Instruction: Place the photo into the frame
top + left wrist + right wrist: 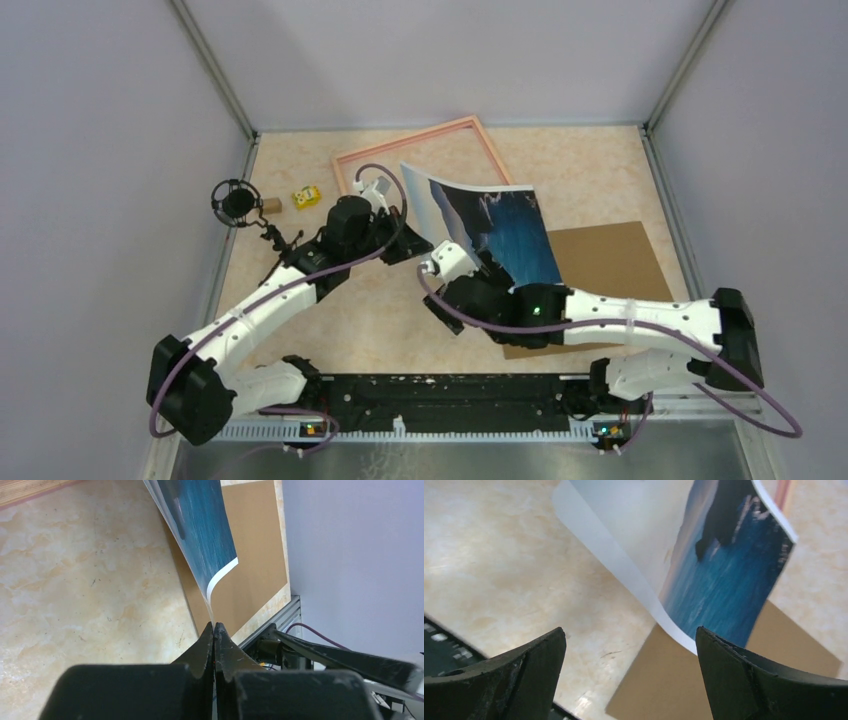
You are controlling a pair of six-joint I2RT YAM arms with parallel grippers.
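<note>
The photo [495, 225], a blue sea print with a white border, is lifted and curled above the table. My left gripper [412, 245] is shut on its white edge; in the left wrist view the fingertips [214, 626] pinch the thin edge of the photo [200, 525]. My right gripper [452, 290] is open and empty just under the print's lower edge. In the right wrist view the photo [724, 580] hangs ahead of and above its spread gripper [630, 635]. The salmon-pink frame [420, 150] lies flat at the back, behind the photo.
A brown cardboard backing board [610, 260] lies flat at the right, partly under the right arm, and shows in both wrist views [255, 555] [704, 685]. A black round object [235, 200], a small brown block [271, 205] and a yellow item [306, 197] sit at the left.
</note>
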